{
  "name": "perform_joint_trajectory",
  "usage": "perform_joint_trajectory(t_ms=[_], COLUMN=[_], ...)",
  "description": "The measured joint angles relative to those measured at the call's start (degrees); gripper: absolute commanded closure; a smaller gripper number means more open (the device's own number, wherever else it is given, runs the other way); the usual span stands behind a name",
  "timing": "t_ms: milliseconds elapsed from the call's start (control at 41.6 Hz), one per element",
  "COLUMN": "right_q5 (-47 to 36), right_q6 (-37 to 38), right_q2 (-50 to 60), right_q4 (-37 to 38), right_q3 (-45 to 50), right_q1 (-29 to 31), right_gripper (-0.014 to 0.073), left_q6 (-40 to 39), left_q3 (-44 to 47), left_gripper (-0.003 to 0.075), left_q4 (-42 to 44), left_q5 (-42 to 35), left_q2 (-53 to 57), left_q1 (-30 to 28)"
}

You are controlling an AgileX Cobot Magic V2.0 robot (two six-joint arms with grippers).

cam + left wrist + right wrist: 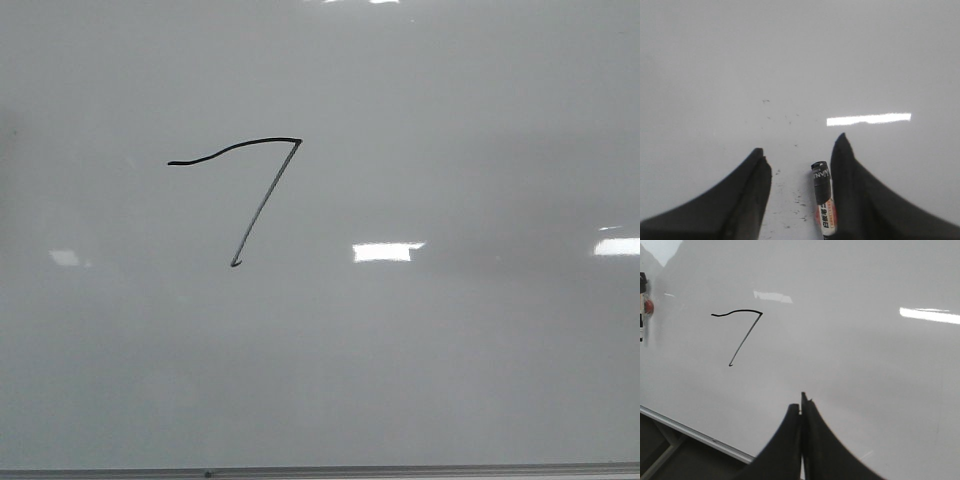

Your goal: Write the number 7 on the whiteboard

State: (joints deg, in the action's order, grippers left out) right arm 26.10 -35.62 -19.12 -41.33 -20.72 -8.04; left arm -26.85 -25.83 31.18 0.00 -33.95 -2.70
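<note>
The board (pixel 450 380) fills my whole forward view, pale and glossy, with its thin metal frame (pixel 320 471) running along the lower edge. The 7 (pixel 262 205) sits left of centre in the upper half: a wavy top stroke, dark and firm, joined at its right end to a fainter slanted stroke that ends in a tiny hook. All round it the surface is bare apart from bright reflections to the right and a dimmer one to the left. The broadest open stretches lie to the right of the figure and below it, down to the frame.

My left pincer (pixel 800 150) is spread wide over the board. A marker (pixel 823 197) is on the board beyond the fingers, black cap end outward, its printed label showing; neither finger (pixel 747 192) touches it, so I am not pinching it between both. Small dark specks dot the board in the gap between the fingers.

My right pincer (pixel 802 402) is pressed together, empty, with nothing between the tips. From there the 7 (pixel 742 335) is well apart from my fingers, with clear board between. The frame (pixel 695 436) crosses the corner of that view, dark space beyond it.
</note>
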Motion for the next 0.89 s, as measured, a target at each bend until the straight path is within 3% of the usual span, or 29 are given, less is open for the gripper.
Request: perform_joint_trajectory(t_ms=[120, 432, 889], right_q5=[0.0, 0.0, 0.0], right_q6=[0.0, 0.0, 0.0], right_q2=[0.0, 0.0, 0.0], right_q4=[0.0, 0.0, 0.0], right_q3=[0.0, 0.0, 0.0], right_q1=[0.0, 0.0, 0.0], right_gripper=[0.0662, 0.0662, 0.0662], left_q6=[0.0, 0.0, 0.0], left_q3=[2.32, 3.65, 3.65], left_gripper=[0.0741, 0.0741, 0.0741], left_q4=[0.0, -0.11, -0.11], left_q5=[3.52, 10.98, 11.1], left_q2=[8.91, 22.88, 24.47], left_q1=[0.0, 0.0, 0.0])
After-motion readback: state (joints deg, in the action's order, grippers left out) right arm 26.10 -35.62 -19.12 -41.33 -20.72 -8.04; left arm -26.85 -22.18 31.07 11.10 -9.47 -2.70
